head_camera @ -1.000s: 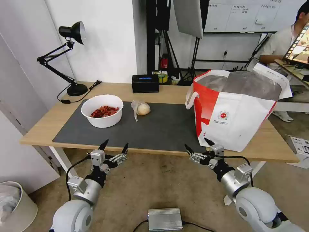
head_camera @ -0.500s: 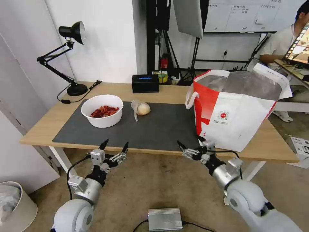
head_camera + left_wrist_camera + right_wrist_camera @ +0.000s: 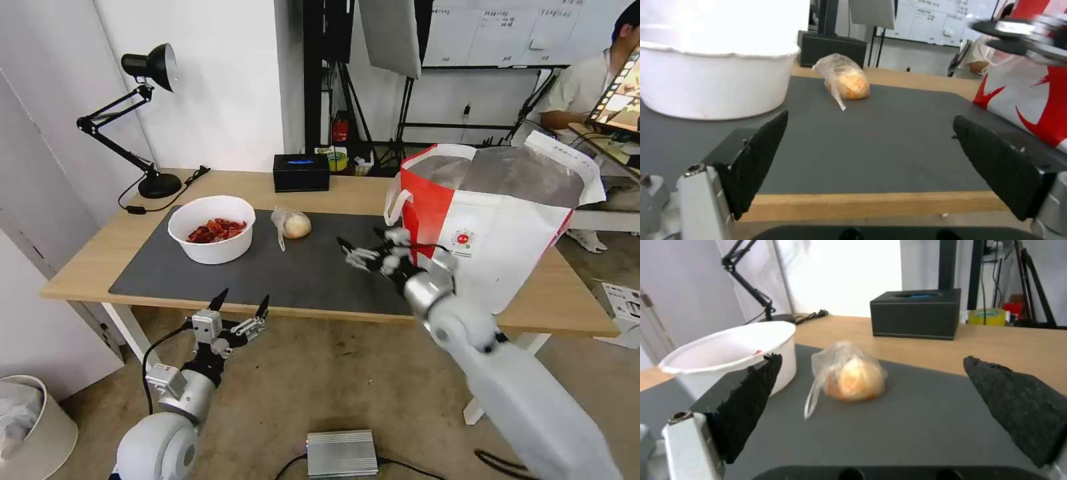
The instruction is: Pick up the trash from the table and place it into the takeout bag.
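Light-wood table (image 3: 347, 188) with matt grey mat (image 3: 320, 267), foil-lined takeout bag (image 3: 493, 247), clear plastic bun bag (image 3: 291, 224)

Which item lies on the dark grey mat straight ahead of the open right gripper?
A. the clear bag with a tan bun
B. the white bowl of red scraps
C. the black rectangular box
A: the clear bag with a tan bun sits centred between the right gripper's spread fingers.
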Tool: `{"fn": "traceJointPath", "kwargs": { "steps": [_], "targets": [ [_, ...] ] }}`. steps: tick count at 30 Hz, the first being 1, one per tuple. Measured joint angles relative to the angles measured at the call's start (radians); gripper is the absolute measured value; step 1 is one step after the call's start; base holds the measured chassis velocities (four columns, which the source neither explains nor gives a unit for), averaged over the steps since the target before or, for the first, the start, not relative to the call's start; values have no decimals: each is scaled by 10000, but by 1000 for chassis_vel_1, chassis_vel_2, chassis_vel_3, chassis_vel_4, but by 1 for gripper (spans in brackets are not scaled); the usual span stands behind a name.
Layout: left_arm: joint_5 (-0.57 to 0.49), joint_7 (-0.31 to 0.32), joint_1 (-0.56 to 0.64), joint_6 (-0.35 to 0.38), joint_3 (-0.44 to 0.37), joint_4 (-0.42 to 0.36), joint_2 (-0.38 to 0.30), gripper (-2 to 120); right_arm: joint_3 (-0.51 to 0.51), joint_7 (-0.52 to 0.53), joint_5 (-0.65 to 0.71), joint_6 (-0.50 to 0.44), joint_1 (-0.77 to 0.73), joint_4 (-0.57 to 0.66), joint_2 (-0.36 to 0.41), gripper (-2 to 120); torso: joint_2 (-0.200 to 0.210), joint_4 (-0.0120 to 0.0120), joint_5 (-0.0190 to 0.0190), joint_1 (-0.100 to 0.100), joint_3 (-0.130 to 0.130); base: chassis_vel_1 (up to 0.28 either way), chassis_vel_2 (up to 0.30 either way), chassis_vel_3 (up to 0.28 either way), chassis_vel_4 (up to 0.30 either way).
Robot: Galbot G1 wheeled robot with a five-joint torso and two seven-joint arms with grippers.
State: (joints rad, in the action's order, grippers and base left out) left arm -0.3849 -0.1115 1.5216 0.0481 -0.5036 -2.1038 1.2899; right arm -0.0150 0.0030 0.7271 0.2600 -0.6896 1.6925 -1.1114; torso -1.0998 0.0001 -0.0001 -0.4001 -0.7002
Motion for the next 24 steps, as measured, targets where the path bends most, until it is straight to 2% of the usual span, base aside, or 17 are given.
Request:
{"fn": "traceJointPath", "kwargs": {
  "steps": [5, 7, 9, 21, 24],
  "targets": [
    [18, 5, 26, 9, -71, -2, 21, 100, 591, 91, -215, 242, 1373, -1575, -825, 100, 0, 0, 0, 0, 0, 0, 0, 0, 0],
    [18, 5, 30, 10, -81, -2, 21, 100, 674, 98, -263, 272, 1565, -1824, -947, 100, 0, -1, 0, 0, 0, 0, 0, 0, 0],
    [18, 1, 47, 10, -91, 14, 33, 100, 903, 116, -439, 407, 2208, -2774, -1475, 100, 0, 0, 0, 0, 0, 0, 0, 0, 0],
    [50, -16, 105, -61, -74, 35, 85, 100, 1112, -190, -977, 577, 3579, -5743, -3235, 100, 0, -1, -1, 1, 1, 0, 0, 0, 0],
    [46, -50, 135, -152, -76, 33, 90, 100, 1114, -316, -1098, 575, 3763, -6182, -3482, 100, -1, 0, -1, 1, 1, 0, 0, 0, 0]
  ]
}}
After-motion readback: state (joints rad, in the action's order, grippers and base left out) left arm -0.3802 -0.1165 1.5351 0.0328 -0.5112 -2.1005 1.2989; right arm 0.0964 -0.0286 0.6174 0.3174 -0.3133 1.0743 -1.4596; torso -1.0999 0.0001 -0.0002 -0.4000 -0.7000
